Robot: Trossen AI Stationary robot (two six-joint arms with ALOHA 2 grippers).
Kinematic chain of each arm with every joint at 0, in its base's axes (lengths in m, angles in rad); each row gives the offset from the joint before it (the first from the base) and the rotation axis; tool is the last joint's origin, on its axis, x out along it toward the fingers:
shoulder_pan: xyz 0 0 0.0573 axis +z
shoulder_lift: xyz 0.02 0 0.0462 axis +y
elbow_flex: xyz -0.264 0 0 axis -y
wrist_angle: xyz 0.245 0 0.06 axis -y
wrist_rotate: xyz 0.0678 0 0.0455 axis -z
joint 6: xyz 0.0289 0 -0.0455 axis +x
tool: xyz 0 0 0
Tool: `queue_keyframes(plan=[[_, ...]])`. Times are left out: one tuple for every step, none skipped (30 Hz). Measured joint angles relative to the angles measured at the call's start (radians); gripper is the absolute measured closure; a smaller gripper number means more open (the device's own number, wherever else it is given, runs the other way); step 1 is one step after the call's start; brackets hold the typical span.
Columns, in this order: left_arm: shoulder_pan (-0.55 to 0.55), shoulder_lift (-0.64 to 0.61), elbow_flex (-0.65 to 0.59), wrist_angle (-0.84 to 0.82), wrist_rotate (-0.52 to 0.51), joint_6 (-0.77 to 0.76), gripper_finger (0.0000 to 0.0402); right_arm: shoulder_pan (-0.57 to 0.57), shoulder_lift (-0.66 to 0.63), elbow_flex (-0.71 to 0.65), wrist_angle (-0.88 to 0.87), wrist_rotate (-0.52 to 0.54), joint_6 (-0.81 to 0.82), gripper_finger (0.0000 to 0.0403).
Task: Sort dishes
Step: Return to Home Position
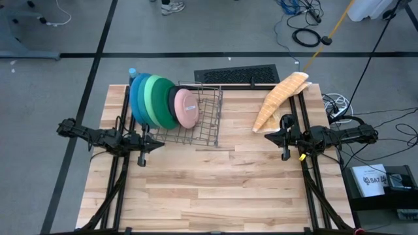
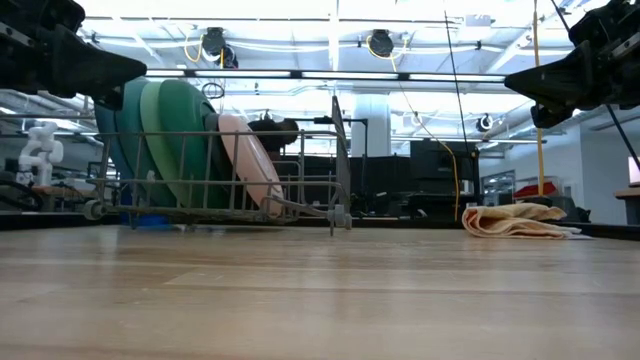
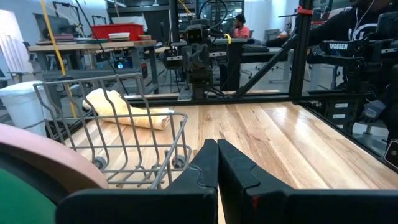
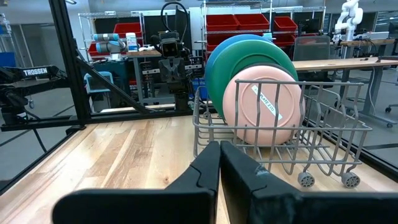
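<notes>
Six dishes stand on edge in the grey wire rack (image 1: 202, 121) at the table's far left. In order they are two blue plates (image 1: 137, 98), a light green plate (image 1: 151, 98), a dark green plate (image 1: 164, 104), a black plate (image 1: 172, 104) and a smaller pink plate (image 1: 187, 108). The pink plate (image 4: 261, 112) faces the right wrist view and leans back on the others. My left gripper (image 1: 161, 144) hangs shut just near of the rack, above the table. At the right side my right gripper (image 1: 267, 137) hangs shut. Neither touches anything.
A rolled yellow cloth (image 1: 281, 98) lies at the far right of the table. A blue bottle (image 1: 132, 73) stands behind the rack, and a black grille (image 1: 236, 75) lies at the far edge. The bare wooden tabletop (image 1: 215, 183) spreads toward the near edge.
</notes>
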Motion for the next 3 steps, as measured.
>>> queue_keyframes(plan=[[0.000,0.000,0.000,0.000,0.000,0.000,0.0401,0.000,0.000,0.000,0.000,0.000,0.000,0.0395],[0.000,0.000,0.000,0.000,0.000,0.000,0.0401,0.000,0.000,0.000,0.000,0.000,0.000,0.0395],[0.000,0.000,0.000,0.000,0.000,0.000,0.0401,0.000,0.000,0.000,0.000,0.000,0.000,0.0395]])
